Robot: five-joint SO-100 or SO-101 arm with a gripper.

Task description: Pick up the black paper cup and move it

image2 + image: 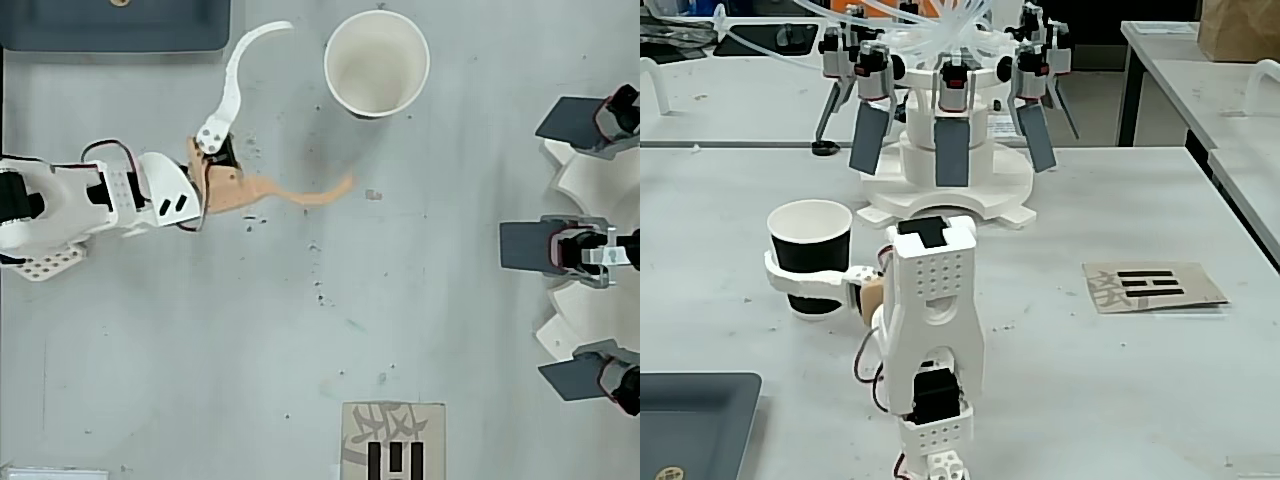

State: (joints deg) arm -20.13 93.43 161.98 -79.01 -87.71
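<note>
The black paper cup stands upright near the top edge of the tabletop in the overhead view. The tool is spread wide, holding nothing, just short of the cup. I think it is reaching in. Next it should slide around the cup and squeeze. The gray tray and the big white machine stay clear.

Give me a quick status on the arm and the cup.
Gripper open, fingers spread short of the cup. Cup upright on the table, not yet gripped. Nothing between gripper and cup.
</note>
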